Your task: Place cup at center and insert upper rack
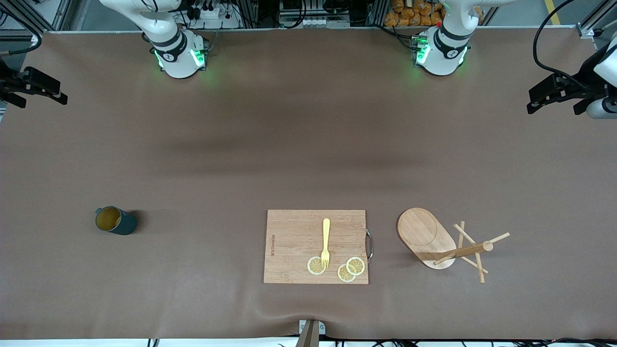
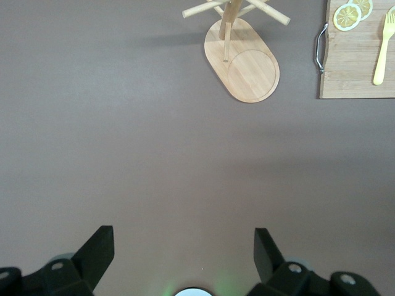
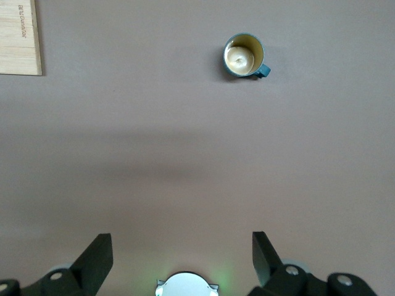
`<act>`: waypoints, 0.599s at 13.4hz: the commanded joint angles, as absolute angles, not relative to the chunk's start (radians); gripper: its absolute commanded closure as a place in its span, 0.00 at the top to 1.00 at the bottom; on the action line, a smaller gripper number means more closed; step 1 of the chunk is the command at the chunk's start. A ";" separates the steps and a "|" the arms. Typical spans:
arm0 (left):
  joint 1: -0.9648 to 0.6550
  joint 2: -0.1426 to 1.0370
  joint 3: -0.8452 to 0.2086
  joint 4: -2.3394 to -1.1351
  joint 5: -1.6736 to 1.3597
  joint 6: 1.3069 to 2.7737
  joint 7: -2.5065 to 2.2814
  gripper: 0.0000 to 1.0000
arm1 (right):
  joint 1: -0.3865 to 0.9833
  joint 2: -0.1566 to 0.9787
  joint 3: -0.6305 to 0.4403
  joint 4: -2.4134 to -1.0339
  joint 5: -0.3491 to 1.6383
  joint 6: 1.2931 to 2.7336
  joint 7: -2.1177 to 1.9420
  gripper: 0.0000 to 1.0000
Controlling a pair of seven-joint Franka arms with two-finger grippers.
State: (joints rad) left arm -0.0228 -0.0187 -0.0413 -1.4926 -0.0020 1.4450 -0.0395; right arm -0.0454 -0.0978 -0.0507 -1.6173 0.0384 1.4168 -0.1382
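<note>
Board [image 1: 315, 246]: nearest the front camera, mid-table, carrying a yellow fork [image 1: 326, 242] and three lemon slices [image 1: 350, 269].
Table [image 1: 289, 144]: brown, bare across its middle.
Rack [image 1: 434, 241]: upright on its oval base, just beside the board's handle, toward the left arm's end; pegs splay from the post.
Cup [image 1: 115, 220]: upright, well apart from the board, toward the right arm's end; handle points away from the board; yellow inside shows.
Left tool [image 2: 185, 246]: jaws wide apart, empty, high over bare table at its own end; waits.
Right tool [image 3: 182, 246]: jaws wide apart, empty, high over bare table at its own end.
Key relation: cup lies on the right arm's side, rack on the left arm's, so each arm is likely nearer its own thing.
Cup from right tool: ahead of the fingers in the right wrist view, well apart.
Stage: judged the very start; neither thing touched.
</note>
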 commanded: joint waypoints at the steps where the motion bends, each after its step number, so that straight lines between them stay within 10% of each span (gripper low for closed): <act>1: -0.018 -0.008 -0.043 -1.462 -0.020 1.419 -0.046 1.00 | -0.029 -0.078 -0.055 -1.586 0.035 1.408 -0.118 1.00; 8: -0.022 0.000 -0.041 -1.460 -0.018 1.419 -0.048 1.00 | -0.023 -0.054 -0.057 -1.555 0.035 1.399 -0.118 1.00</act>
